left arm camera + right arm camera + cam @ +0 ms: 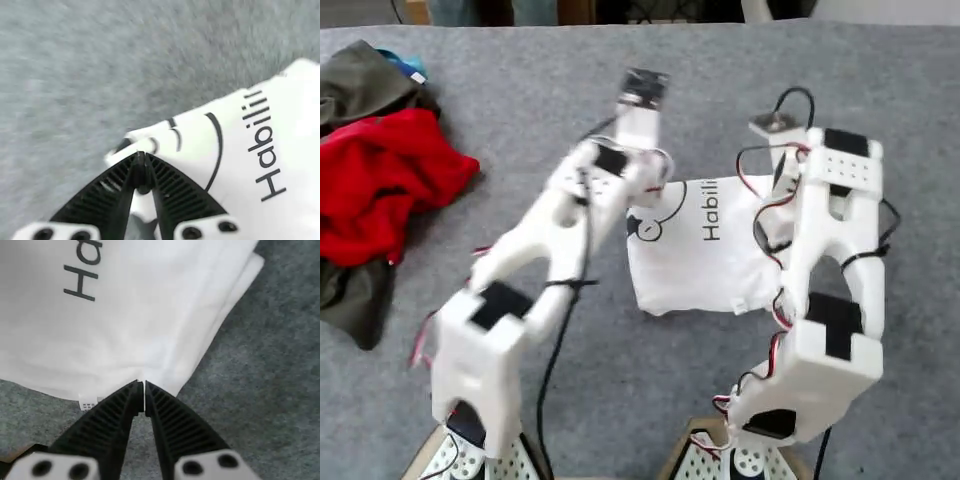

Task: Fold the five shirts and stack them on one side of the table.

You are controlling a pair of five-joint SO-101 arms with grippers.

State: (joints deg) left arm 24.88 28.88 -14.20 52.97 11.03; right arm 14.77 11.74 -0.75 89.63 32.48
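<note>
A folded white shirt (705, 265) with black lettering lies on the grey table between the two arms. My left gripper (642, 205) is at its far left corner; in the left wrist view the gripper (141, 159) is shut and empty above that corner of the white shirt (235, 150). My right gripper (780, 185) is at the shirt's right side, mostly hidden behind its own arm. The right wrist view shows this gripper (141, 386) shut and empty above a folded edge of the white shirt (125, 315), close to a small label (87, 403).
A heap of unfolded shirts sits at the table's left edge: a red one (380, 185), a dark olive one (360, 80) behind it, another dark one (355, 295) in front. Bare grey cloth (520, 110) covers the table beyond the arms.
</note>
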